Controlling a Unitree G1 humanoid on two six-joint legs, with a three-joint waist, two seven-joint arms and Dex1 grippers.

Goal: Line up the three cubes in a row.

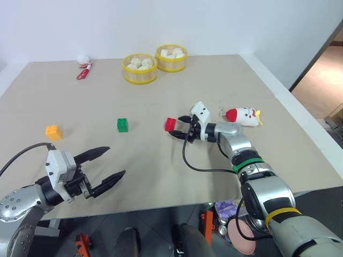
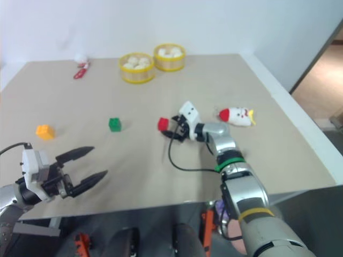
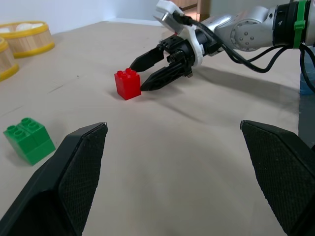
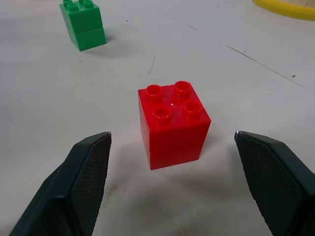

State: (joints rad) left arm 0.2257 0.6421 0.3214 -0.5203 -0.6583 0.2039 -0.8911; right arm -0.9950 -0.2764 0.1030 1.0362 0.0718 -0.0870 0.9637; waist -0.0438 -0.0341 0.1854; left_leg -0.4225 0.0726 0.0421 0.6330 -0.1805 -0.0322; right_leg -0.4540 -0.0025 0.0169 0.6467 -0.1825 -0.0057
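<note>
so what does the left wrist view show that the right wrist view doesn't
Left wrist view alone: the right gripper from outside, open, its black fingers either side of the small red studded plastic brick, plus two round yellow-rimmed baskets and the left gripper, open. Right wrist view alone: the red brick's four top studs close up, between the right gripper's fingers. Both: the red brick, the small green studded plastic brick and the beige tabletop.

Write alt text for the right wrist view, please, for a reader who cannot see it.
A red cube with four studs on top stands upright on a pale table, just ahead of the open right gripper, whose two black fingers do not touch it. Farther away stands a green cube.
</note>
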